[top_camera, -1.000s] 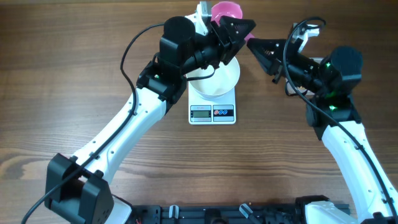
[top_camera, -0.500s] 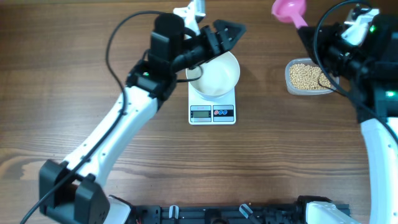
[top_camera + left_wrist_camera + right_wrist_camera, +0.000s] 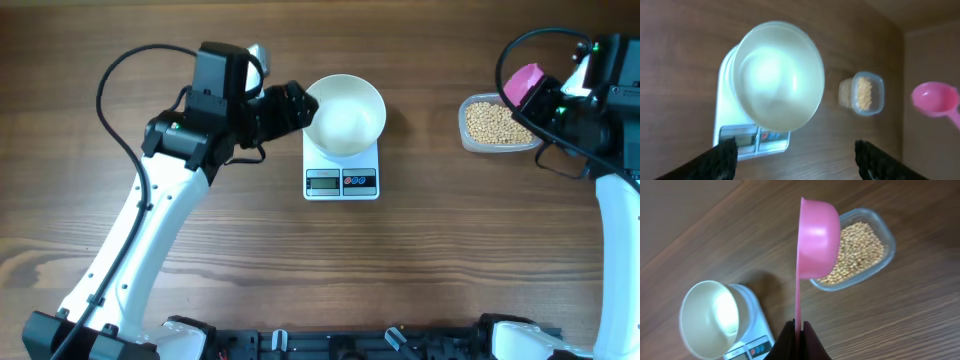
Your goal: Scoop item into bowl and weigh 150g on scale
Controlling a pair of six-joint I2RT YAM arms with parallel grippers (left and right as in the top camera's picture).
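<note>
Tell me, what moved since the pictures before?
The left gripper pulled back leftward from the bowl and now sits beside it, open and empty. The right gripper, shut on the pink scoop, swung away from the bowl to the right and now holds it by the tub of beans. The bowl stayed on the scale, and neither shifted.

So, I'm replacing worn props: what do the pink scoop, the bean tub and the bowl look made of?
Pink scoop: likely moulded plastic, smooth, uniform colour with soft sheen.
Tub: clear plastic, beans visible through its wall.
Bowl: glossy white, bright glare inside; ceramic or hard plastic, cannot tell.
</note>
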